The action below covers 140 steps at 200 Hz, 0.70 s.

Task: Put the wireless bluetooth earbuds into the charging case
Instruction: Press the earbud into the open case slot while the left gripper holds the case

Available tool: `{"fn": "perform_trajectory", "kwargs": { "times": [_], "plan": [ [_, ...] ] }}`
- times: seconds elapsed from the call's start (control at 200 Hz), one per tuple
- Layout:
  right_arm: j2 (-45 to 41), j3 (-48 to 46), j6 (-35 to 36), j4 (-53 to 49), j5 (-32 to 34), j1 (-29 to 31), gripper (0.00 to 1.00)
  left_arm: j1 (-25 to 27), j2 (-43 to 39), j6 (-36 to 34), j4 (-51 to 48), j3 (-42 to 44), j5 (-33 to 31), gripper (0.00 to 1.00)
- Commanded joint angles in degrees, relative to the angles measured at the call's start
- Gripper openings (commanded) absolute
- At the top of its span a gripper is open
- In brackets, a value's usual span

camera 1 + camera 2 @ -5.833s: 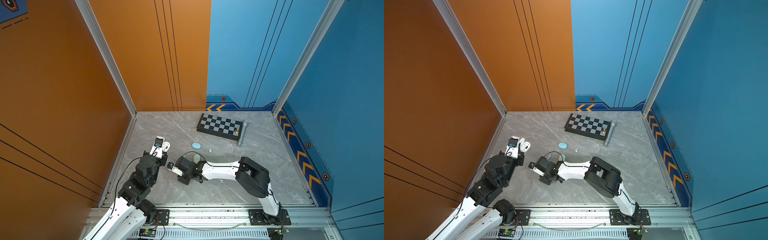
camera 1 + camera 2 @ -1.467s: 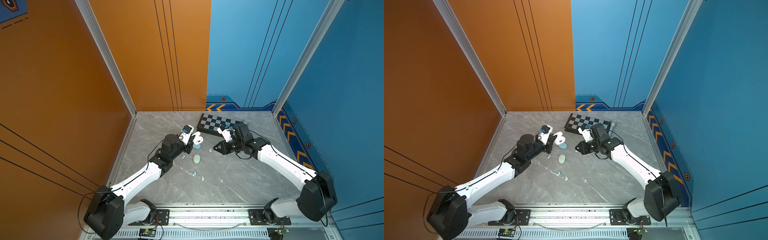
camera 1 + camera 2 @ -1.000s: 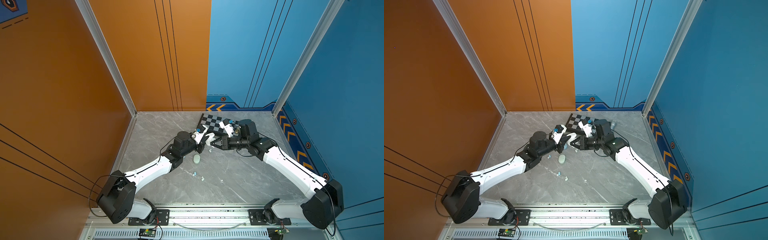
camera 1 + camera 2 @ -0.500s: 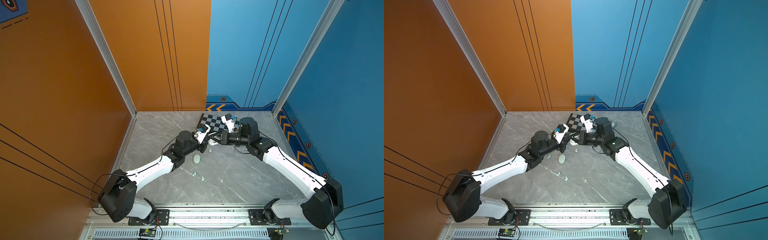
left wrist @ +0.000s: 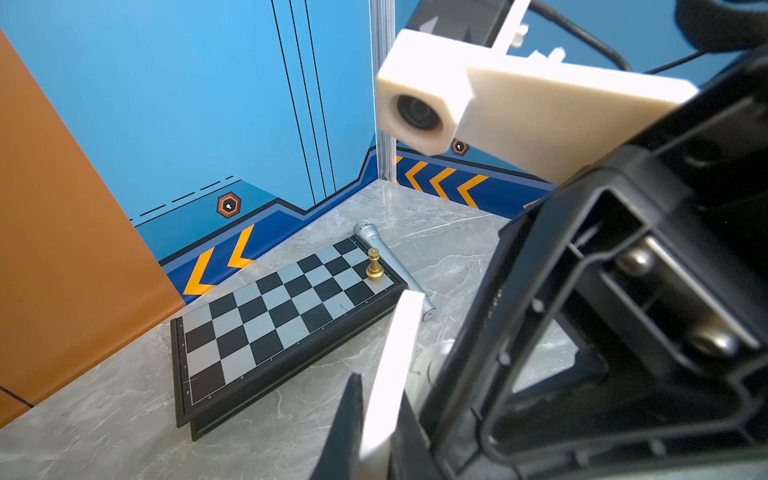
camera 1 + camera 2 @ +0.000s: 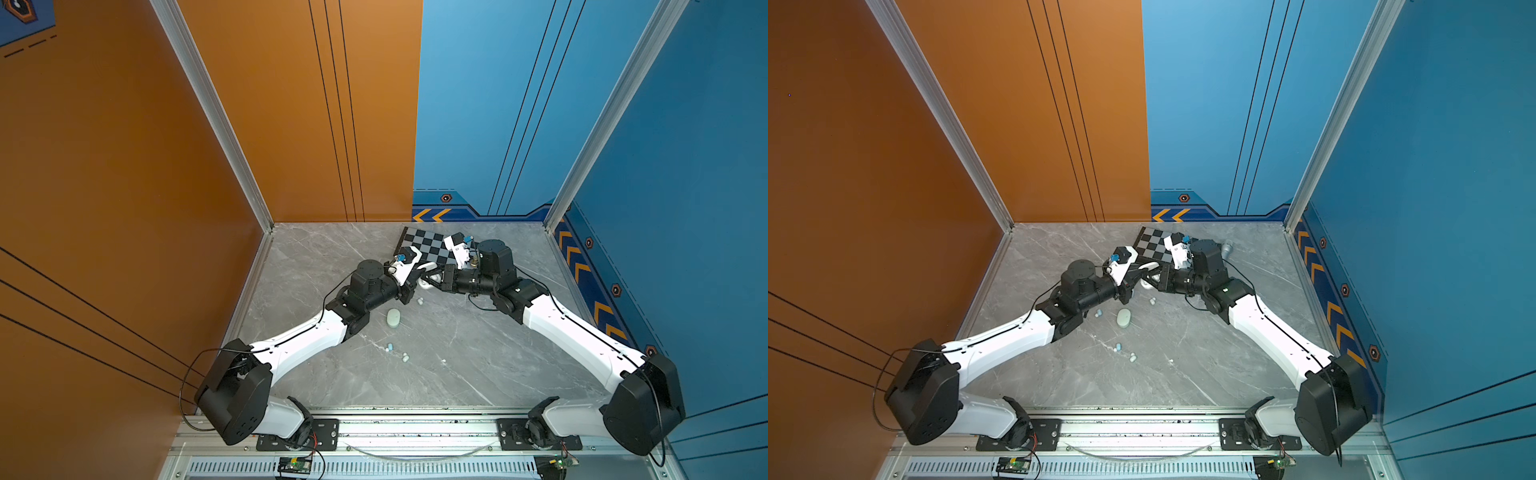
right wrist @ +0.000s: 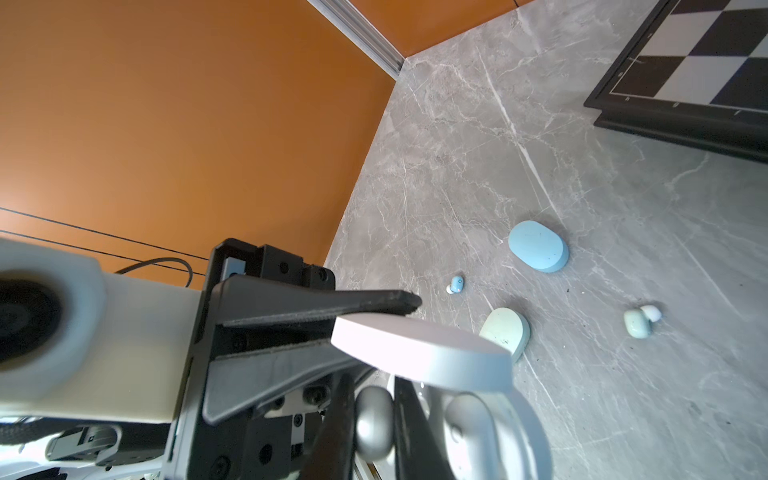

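— Grey marble counter in a booth, orange walls on one side, blue on the other. What sits at the back?

— A chessboard lying flat. A gold chess piece stands at one far corner of it, and a microphone lies along that same edge.

— And the two arms?

— Both reach to the middle, just in front of the chessboard, and meet at a white case held by the left one. It is hinged open.

— Who holds what?

— The left jaws are closed flat on the lid, one finger on each face. The right jaws are pinched shut on a small white earbud, at the case's rounded lower half.

— Where are the coloured earbuds?

— Loose on the counter. In the right wrist view a light blue earbud lies near a closed light blue case and a closed pale green case. A pale green earbud with a white tip lies apart from those.

— Anything nearer the robot?

— In both top views the pale green case lies just in front of the left arm's wrist. Beyond it, toward the front rail, a third earbud and a fourth earbud lie close together.
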State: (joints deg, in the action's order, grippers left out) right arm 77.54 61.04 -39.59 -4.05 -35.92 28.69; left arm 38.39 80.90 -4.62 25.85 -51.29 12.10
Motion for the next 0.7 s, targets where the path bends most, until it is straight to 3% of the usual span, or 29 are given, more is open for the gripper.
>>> {"fn": "perform_trajectory", "kwargs": {
  "times": [0.0, 0.696],
  "plan": [
    [0.24, -1.16, -1.25, 2.02, 1.6, -0.39, 0.13, 0.63, -1.8, 0.72, 1.49, -1.96, 1.25, 0.0],
    [1.04, -1.63, -1.8, 2.87, 3.69, 1.11, 0.13, 0.63, -1.54, 0.23, 2.1, -1.75, 0.33, 0.0]
  ]
}}
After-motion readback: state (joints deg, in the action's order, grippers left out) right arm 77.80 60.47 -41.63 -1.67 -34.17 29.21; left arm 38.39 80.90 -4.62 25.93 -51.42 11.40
